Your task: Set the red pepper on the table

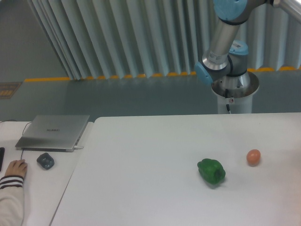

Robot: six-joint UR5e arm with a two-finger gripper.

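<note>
The red pepper is out of view. The large white table [141,179] fills the lower part of the frame. Only the arm's base and lower links [225,52] show behind the table's far edge; the arm runs off the top right corner, so the gripper is out of frame.
A green bell pepper [211,171] lies right of the table's middle, with a small orange-brown ball [253,157] further right. On a smaller white desk at the left are a closed laptop [54,132], a dark mouse [45,160] and a person's hand [15,168].
</note>
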